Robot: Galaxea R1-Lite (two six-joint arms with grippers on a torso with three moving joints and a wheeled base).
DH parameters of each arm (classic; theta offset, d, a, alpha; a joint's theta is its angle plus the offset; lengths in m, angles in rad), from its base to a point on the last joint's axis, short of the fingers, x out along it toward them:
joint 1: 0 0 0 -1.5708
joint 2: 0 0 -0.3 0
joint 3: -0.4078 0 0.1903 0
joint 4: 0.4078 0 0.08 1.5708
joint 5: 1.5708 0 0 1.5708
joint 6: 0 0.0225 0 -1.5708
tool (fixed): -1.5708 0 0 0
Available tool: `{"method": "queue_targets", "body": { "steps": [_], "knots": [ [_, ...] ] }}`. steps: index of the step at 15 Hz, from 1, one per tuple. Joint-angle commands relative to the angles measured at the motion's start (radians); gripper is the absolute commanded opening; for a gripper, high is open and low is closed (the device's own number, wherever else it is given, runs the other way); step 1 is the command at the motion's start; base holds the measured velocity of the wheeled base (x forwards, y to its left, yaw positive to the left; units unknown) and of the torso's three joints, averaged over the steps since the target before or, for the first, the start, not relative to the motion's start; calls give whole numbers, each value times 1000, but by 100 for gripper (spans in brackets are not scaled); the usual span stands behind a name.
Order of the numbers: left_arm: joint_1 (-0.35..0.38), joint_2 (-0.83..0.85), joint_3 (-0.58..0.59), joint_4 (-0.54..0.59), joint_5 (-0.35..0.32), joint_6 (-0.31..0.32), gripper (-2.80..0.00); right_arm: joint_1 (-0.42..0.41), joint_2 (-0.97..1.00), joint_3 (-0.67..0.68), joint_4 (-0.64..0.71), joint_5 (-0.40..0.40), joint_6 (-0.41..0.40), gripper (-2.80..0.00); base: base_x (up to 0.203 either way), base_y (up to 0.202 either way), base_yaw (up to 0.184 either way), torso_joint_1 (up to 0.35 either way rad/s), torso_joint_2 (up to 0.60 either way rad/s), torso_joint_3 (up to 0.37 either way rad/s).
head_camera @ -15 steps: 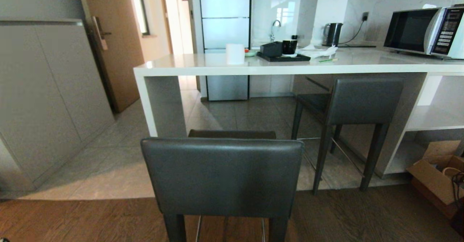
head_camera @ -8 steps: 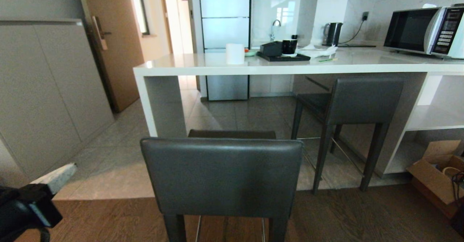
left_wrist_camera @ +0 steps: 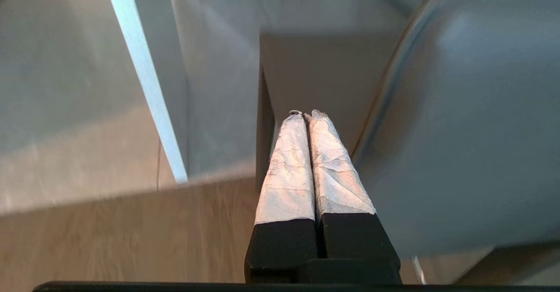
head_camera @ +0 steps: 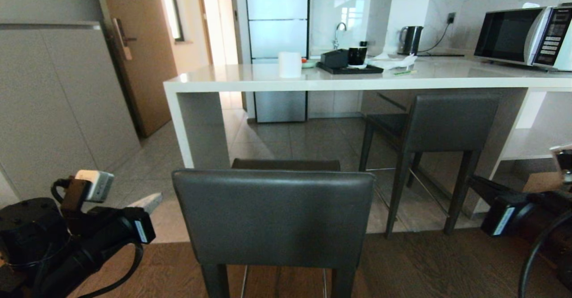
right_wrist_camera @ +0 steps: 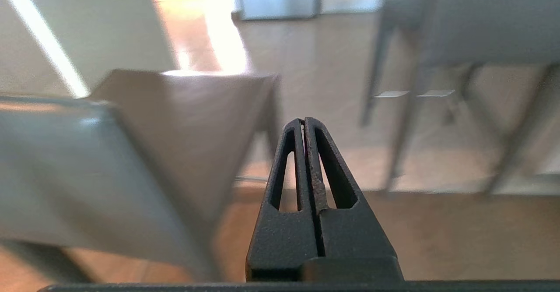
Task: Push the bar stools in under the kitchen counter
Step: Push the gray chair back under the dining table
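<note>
Two matching bar stools have dark grey leather-like backrests and slim dark legs. The near stool stands out on the wood floor, clear of the white counter; the far stool sits partly under the counter's edge, its chrome footrest showing. A second ago the right arm was not in the head view. Now the left end effector, clenched with nothing in it, has come up left of the near stool's backrest, and the right end effector, also clenched and empty, shows at the right edge.
</note>
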Motion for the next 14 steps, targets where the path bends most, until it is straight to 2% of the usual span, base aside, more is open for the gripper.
{"method": "queue_targets", "body": {
  "steps": [1, 5, 10, 14],
  "knots": [
    [-7, 117, 11, -26, -1, -1, -280, 65, 144, 5, -42, -40, 54, -280, 0, 0, 0, 0, 0, 0],
    [-1, 148, -21, -26, -1, 0, -280, 116, 297, 3, -184, -71, 88, -280, 0, 0, 0, 0, 0, 0],
    [6, 210, -105, -26, 2, 3, -280, 148, 422, -35, -297, -79, 57, -280, 0, 0, 0, 0, 0, 0],
    [-17, 209, -116, -26, 1, 3, -280, 180, 479, -35, -356, -79, 39, -280, 0, 0, 0, 0, 0, 0]
  ]
}}
